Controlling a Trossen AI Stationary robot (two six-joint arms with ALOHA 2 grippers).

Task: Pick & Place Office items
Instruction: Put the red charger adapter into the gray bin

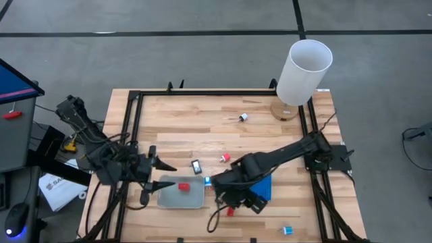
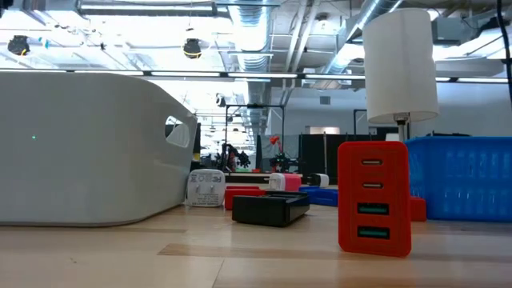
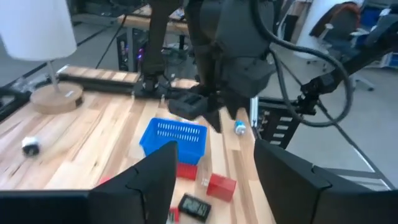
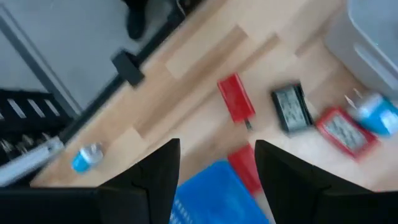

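Grey tray point(image 1: 192, 196) — red block point(image 1: 183, 186) inside; blue tray point(image 1: 265, 187) contents unclear.

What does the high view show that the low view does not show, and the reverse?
Only the high view shows both arms: the left gripper, open, by the grey tray holding a red block, and the right gripper, open, over the blue tray. Only the low view shows the four ports on a standing red charger. Both show the white cylinder, the blue tray and the wooden table.
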